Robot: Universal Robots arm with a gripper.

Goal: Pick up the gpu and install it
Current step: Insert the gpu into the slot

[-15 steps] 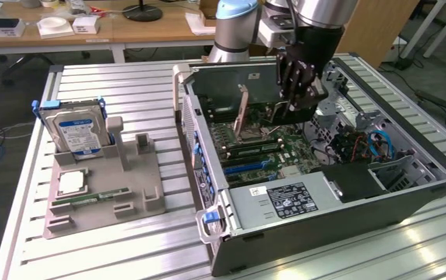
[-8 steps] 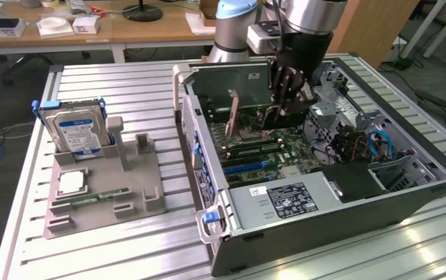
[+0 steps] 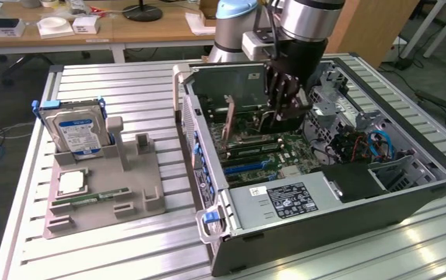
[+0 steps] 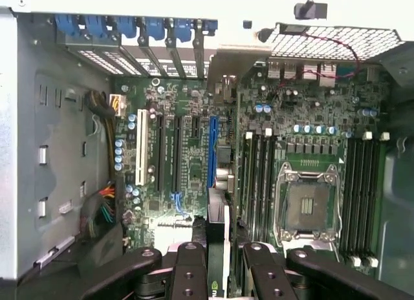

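Exterior view: gripper [image 3: 281,116] at frame centre, inside the open PC case [image 3: 410,192], jaws clamped on the gpu [image 3: 269,119] (dark card held upright) above the mobo. Case sits on a slatted metal table [image 3: 114,87]; lab desks behind.

Wrist view: gpu [image 4: 217,242] bottom centre, near the blue slot [image 4: 212,151]. Risk: misaligned edge jams vs slot.
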